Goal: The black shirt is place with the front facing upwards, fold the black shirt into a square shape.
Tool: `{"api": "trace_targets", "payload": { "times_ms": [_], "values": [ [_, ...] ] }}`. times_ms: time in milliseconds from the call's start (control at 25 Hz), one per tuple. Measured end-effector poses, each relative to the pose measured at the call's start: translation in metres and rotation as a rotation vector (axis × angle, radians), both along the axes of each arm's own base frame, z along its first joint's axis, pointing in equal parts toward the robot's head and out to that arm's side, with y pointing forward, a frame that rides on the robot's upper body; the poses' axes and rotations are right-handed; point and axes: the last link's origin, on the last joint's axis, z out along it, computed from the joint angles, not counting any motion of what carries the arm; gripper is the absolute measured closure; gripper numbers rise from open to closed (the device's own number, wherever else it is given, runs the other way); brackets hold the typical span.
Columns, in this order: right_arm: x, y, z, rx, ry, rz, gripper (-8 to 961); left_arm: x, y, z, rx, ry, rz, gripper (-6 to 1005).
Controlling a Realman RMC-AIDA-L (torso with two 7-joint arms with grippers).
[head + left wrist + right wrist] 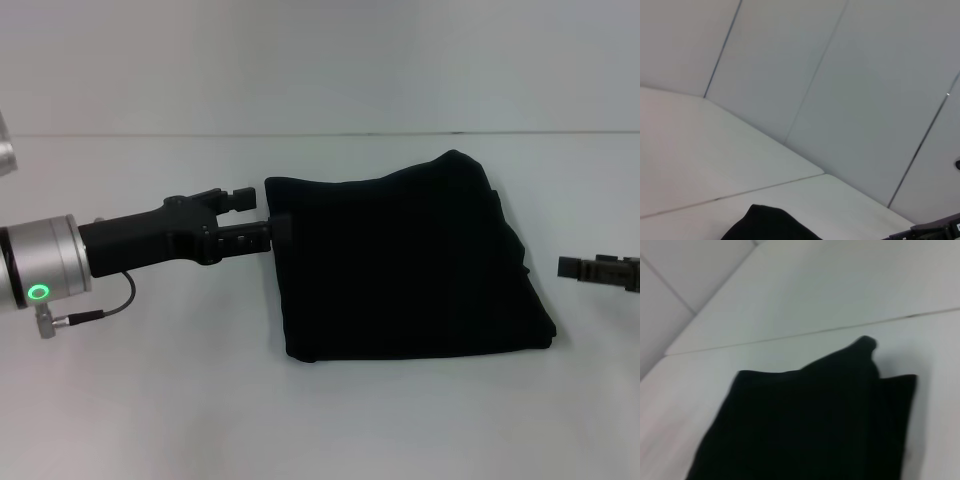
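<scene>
The black shirt (400,265) lies folded into a rough square in the middle of the white table (150,400), plain side up with no lettering showing. One corner of it peaks up at the far side. My left gripper (265,215) reaches in level from the left, open, its lower finger above the shirt's left edge and its upper finger clear of the cloth. My right gripper (600,270) hovers low at the right, a short gap away from the shirt. The left wrist view catches a bit of the shirt (770,226). The right wrist view shows the folded shirt (815,425) close up.
The table meets a pale panelled wall (320,60) at the back. A thin cable (100,305) hangs under my left wrist. The right gripper (935,231) shows far off in the left wrist view.
</scene>
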Motion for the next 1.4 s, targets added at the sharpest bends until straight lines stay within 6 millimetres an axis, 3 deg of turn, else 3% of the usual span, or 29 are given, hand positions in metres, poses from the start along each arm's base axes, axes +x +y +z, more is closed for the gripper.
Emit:
{"api": "trace_targets", "payload": {
  "times_ms": [200, 440, 720, 1080, 1400],
  "values": [
    [-0.005, -0.015, -0.002, 0.02, 0.063, 0.118, 77, 0.008, -0.002, 0.011, -0.009, 0.015, -0.097, 103],
    [-0.016, -0.037, 0.0, 0.018, 0.093, 0.204, 36, 0.033, -0.011, 0.027, -0.114, 0.11, -0.33, 106],
    [-0.025, -0.052, 0.018, -0.001, 0.065, 0.224, 36, 0.045, -0.014, 0.01, -0.234, 0.261, -0.4, 109],
    [-0.027, -0.03, 0.044, 0.009, -0.132, 0.108, 40, 0.048, -0.011, -0.011, -0.26, 0.299, -0.344, 109],
    [-0.031, -0.007, 0.045, -0.028, -0.261, 0.054, 41, 0.047, 0.003, -0.023, -0.256, 0.365, -0.228, 109]
  ]
}}
